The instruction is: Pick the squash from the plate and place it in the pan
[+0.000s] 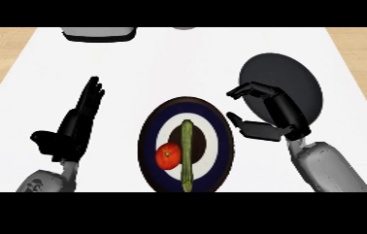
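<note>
The squash lies on the plate beside a tomato; nothing is done yet. The right hand, fingers apart and empty, hovers between plate and pan; the left hand rests spread.

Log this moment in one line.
squash: on plate | right hand: open, between plate and pan | left hand: open, resting

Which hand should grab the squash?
Right: the right hand sits beside the plate, between the squash and the pan. The left hand rests open on the plate's far side from the pan.
</note>
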### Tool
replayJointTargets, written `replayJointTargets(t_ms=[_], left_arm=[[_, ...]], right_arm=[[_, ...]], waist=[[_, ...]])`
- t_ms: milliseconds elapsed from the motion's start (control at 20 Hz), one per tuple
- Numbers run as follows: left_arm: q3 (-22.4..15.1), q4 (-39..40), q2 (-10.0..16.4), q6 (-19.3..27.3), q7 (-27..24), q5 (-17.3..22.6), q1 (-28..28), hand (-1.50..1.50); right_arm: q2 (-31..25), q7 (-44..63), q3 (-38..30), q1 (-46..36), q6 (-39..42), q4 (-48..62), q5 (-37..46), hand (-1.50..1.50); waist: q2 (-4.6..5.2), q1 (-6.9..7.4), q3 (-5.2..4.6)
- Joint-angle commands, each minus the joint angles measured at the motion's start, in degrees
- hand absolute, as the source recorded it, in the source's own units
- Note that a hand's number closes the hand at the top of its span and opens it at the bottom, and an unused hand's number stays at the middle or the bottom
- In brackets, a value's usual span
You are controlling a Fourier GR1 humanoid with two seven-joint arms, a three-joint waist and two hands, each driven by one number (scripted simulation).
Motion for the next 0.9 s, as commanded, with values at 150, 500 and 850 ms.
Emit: replayJointTargets(t_ms=[150,500,850], left_arm=[[-5.9,-0.3,-7.0,-1.1,-7.0,-4.3,2.7,0.00],[-4.4,-4.7,-6.4,-2.0,-0.2,-3.7,2.0,0.00],[-3.8,-4.1,-6.9,-1.9,-0.3,-5.3,-0.2,0.00]], right_arm=[[-4.9,-1.9,4.2,8.7,3.2,-9.7,6.5,-1.50],[-6.9,12.3,5.4,3.0,5.4,-17.4,13.8,-1.50],[-3.8,28.2,12.8,-10.1,14.9,-13.5,18.5,-1.50]], waist=[[0.38,-0.68,0.17],[0.34,-0.16,0.17],[0.34,0.41,0.12]])
